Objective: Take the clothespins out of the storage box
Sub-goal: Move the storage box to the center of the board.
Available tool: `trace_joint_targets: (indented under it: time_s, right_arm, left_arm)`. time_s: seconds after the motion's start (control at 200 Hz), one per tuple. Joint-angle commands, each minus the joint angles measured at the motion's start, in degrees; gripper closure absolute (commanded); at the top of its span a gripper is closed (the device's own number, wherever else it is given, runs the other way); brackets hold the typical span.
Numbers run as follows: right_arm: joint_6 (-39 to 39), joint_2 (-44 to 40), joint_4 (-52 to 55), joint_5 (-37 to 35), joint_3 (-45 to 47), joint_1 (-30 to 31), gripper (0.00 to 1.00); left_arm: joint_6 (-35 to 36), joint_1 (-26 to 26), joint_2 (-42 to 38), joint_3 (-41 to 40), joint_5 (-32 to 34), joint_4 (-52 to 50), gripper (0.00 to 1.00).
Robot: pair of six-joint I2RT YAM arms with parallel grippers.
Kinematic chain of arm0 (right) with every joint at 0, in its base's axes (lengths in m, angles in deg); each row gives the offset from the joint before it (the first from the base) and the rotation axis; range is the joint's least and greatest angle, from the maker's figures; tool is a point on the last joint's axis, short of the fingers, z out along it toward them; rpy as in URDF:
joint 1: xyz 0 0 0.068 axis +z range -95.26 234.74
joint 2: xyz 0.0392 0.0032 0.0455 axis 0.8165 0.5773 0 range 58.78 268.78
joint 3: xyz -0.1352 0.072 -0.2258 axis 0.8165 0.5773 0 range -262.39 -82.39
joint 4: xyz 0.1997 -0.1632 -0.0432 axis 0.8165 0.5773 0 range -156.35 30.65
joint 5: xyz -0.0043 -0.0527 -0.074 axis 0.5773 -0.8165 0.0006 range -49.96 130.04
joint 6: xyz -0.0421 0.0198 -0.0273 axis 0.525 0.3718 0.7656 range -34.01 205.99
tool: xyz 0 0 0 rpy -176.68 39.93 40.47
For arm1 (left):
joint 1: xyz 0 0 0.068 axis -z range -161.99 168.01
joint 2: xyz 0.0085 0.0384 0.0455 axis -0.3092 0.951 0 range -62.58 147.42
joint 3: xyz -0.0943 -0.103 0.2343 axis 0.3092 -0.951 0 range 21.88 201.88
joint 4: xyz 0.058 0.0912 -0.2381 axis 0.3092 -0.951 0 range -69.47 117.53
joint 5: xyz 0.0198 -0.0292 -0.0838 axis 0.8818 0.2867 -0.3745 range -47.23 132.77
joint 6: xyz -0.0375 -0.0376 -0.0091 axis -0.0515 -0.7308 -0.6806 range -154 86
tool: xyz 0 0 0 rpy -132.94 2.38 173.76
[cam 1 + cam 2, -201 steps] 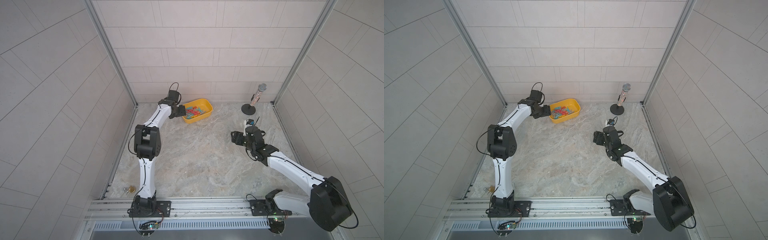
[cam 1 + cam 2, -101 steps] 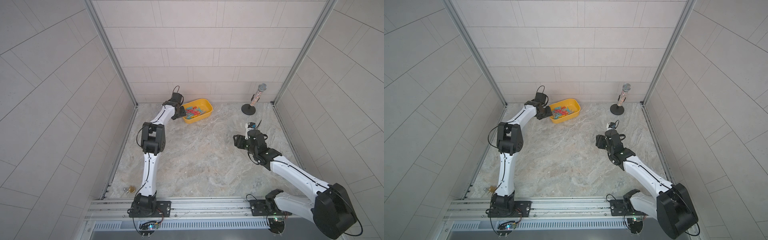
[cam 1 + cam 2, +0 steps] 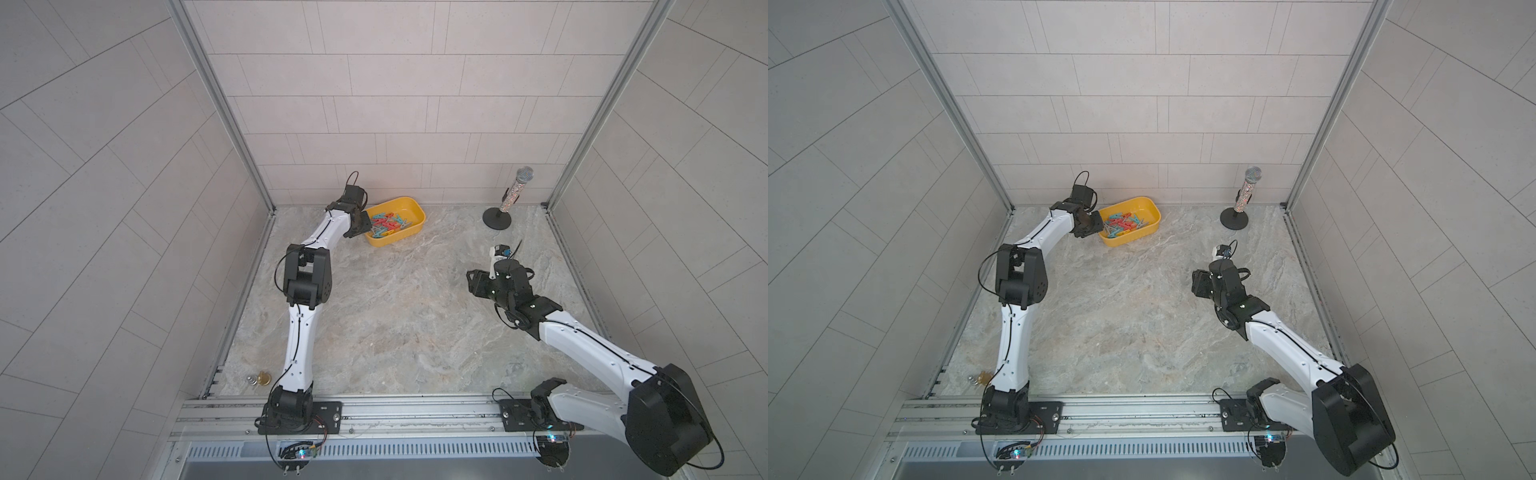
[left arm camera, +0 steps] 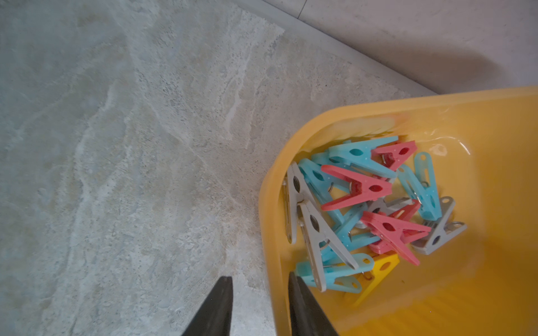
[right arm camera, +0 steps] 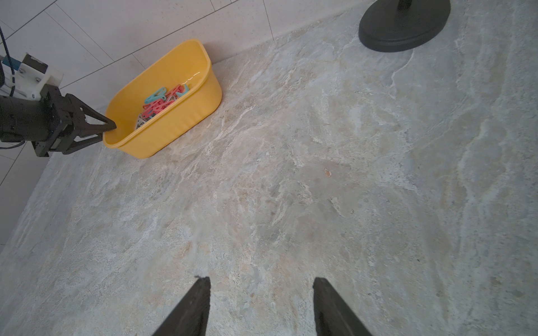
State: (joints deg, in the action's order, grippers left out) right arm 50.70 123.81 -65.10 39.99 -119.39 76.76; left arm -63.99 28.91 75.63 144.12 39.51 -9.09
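**Q:** Where do the clothespins (image 4: 369, 203) lie?

**A:** They are heaped at one end of the yellow storage box (image 4: 465, 139), with red, teal and grey ones and a single yellow one tangled over each other. In both top views the box sits on the marble-patterned tabletop (image 3: 395, 332), close to the back wall (image 3: 415, 124), on the left arm's side.

**Q:** And the left gripper (image 4: 259, 276)?

**A:** It is at the short end of the box, nearest the heap. Its two dark fingers stand slightly apart and straddle the rim. One is inside the box, just beside the closest pegs, and the other is outside over the tabletop. A strip of tabletop shows between the outer finger and the box wall, so the wall is not pinched.

**Q:** What of the right gripper (image 5: 261, 279)?

**A:** It is well apart from the box, low over bare tabletop on its own side. Its fingers are spread wide, with only the marbled surface showing between them. A microphone stand (image 3: 496, 218) is upright near the far right corner.
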Motion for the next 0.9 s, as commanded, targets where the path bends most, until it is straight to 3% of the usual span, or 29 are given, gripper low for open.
trace_joint_targets:
  time_s: [0.0, 0.315, 0.5, 0.72, 0.891]
  right_arm:
    - [-0.4, 0.0, 0.1, 0.3, 0.1, 0.3, 0.44]
    - [-0.1, -0.4, 0.9, 0.4, -0.8, 0.3, 0.47]
    - [0.4, -0.6, 1.1, 0.6, -1.5, 0.3, 0.47]
    - [1.2, -1.0, 1.4, 3.8, -2.8, 0.6, 0.48]
    - [2.4, -0.7, 3.0, 4.5, -4.7, 0.8, 0.48]
  left_arm:
    - [0.2, 0.2, 0.8, 1.3, 1.0, 0.1, 0.66]
    - [0.6, 0.2, 0.1, 0.4, 0.0, 0.1, 0.81]
    - [1.5, 0.2, -2.5, -3.1, -1.5, 0.8, 1.00]
    - [5.7, -0.1, -10.3, -13.5, -7.7, 3.3, 1.00]
    - [13.6, 0.2, -19.1, -24.2, -11.6, 4.2, 1.00]
